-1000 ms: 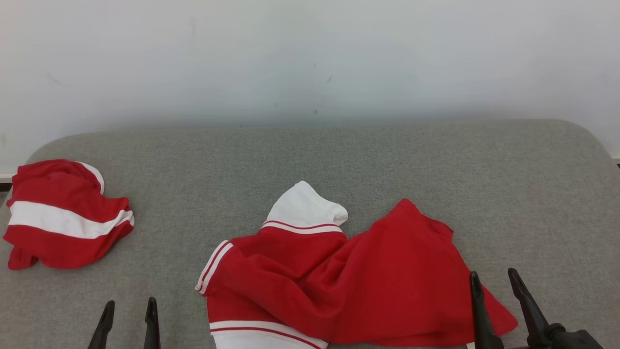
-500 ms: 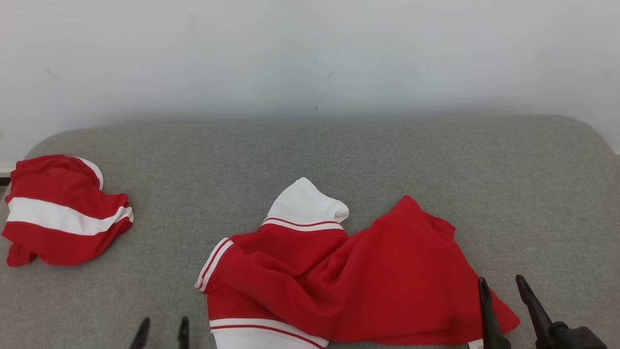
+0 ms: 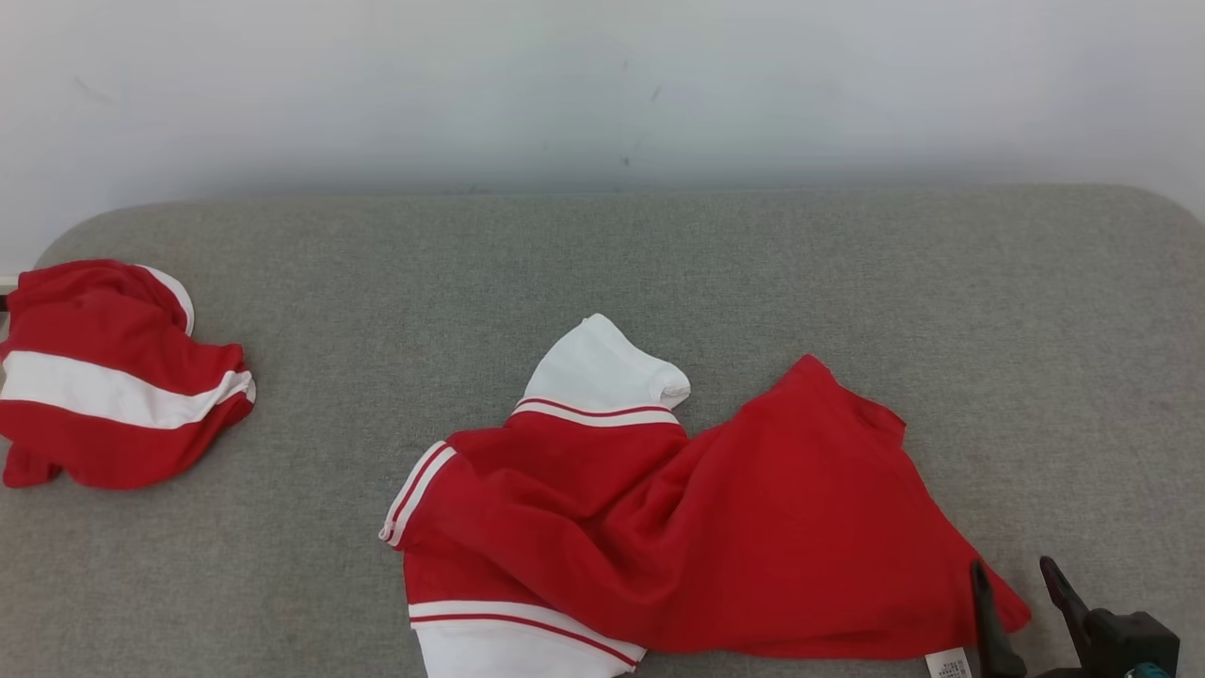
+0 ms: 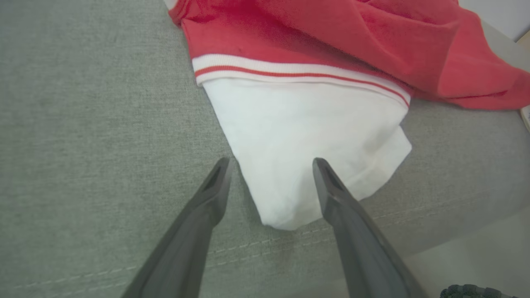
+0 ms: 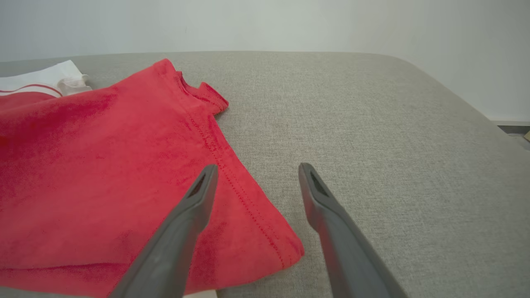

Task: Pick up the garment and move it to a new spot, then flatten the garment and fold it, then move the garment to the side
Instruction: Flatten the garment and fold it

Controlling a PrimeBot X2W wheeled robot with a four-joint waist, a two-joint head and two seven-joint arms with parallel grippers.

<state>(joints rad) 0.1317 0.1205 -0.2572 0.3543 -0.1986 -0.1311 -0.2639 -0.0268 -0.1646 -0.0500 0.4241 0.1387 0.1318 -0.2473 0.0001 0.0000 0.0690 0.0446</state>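
The garment (image 3: 715, 527) looks soft and limp, best pinched at the white sleeve (image 4: 306, 136) and hem corner (image 5: 285, 248), where the left gripper (image 4: 268, 165) and right gripper (image 5: 256, 169) hover, fingers apart and empty.

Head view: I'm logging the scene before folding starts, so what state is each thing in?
central garment, crumpled, unfolded, lying on the grey surface, not held.
side garment, bunched up at the surface's left edge.
left gripper, open, at the white sleeve end, gripping nothing.
right gripper, open, at the red hem corner, gripping nothing.
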